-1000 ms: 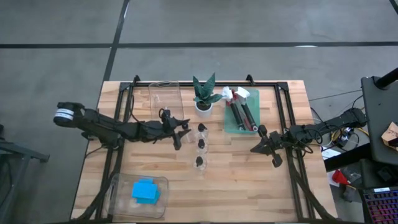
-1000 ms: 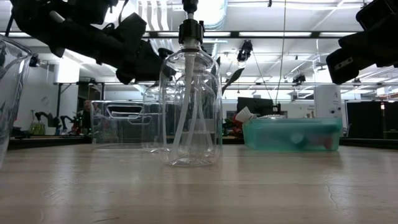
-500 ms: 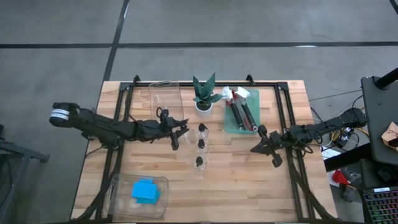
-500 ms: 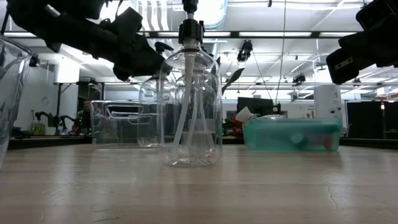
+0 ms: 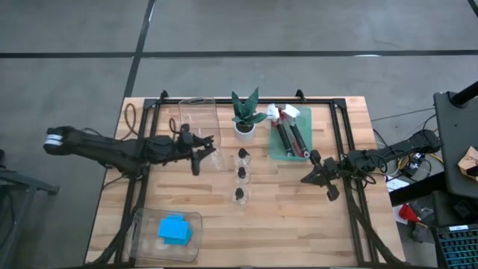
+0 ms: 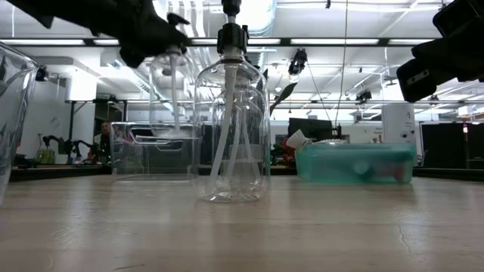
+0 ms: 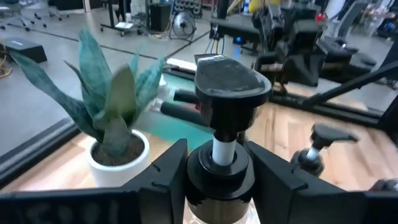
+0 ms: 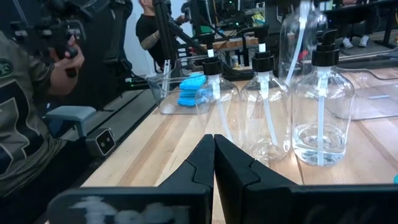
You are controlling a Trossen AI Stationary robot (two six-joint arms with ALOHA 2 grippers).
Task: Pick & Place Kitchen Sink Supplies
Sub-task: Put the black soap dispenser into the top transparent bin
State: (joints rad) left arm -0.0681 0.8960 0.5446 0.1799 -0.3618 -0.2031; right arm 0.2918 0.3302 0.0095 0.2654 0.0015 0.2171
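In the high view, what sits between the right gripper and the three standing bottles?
Nothing: bare wood table lies between the right gripper and the three bottles. The brush tray sits farther back, off that line. The right wrist view agrees.

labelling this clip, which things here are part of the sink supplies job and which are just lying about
Part of the job:
held bottle in left gripper
three bottles standing mid-table
blue sponges
dish brushes

Just lying about:
potted plant
clear trays
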